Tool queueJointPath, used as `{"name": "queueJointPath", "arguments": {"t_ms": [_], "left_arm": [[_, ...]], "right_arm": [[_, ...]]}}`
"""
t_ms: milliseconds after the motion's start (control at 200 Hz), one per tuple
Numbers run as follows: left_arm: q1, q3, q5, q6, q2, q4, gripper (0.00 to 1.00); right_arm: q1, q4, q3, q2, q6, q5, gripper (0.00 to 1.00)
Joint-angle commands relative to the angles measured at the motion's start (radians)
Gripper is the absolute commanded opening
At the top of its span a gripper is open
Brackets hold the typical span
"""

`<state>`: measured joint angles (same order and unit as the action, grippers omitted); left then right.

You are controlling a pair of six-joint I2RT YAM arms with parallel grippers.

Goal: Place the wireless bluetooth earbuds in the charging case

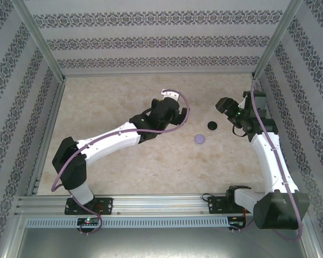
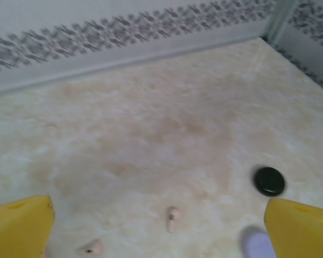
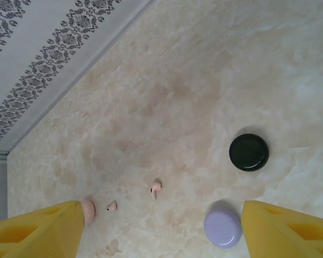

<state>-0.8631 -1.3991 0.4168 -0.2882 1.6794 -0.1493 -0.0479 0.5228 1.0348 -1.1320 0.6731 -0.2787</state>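
The big pale worktop is carrying everything, so the little things are lying flat where the arms can get to them. The left arm is reaching out over the middle, and the right arm is bending in from its side, so both are looking down at the same patch. The left claw is hanging well above the worktop with its yellow fingers spread wide apart and gripping nothing. I think it is being held this wide so it can come down around the tiny earbud lying between them. The right claw is also standing apart and holding nothing. It seems to be hanging about as high as the left one. The purple case and the black case are sitting near each other but not touching. Both are looking round and shut from above, so I think a lid is going to need opening. A pink round thing is peeking out beside one finger, and I cannot tell if it is a case. The pink earbuds are lying on the bare worktop, apart from those cases and not in any case yet. One is lying under the left claw, and the other is lying just beside the pink round thing. Each is looking very tiny and pale pink, with a round head and a short stem.
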Motion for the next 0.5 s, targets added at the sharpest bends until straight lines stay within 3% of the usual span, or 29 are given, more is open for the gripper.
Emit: {"name": "queueJointPath", "arguments": {"t_ms": [0, 270, 500], "left_arm": [[0.043, 0.039, 0.095, 0.092, -0.063, 0.08, 0.99], [0.203, 0.154, 0.022, 0.052, -0.166, 0.107, 0.99], [0.381, 0.276, -0.093, -0.108, -0.239, 0.121, 0.99]], "right_arm": [[0.039, 0.014, 0.047, -0.014, -0.035, 0.012, 0.77], [0.212, 0.014, 0.084, -0.096, -0.015, 0.107, 0.77], [0.409, 0.017, 0.2, -0.273, -0.016, 0.192, 0.76]]}}
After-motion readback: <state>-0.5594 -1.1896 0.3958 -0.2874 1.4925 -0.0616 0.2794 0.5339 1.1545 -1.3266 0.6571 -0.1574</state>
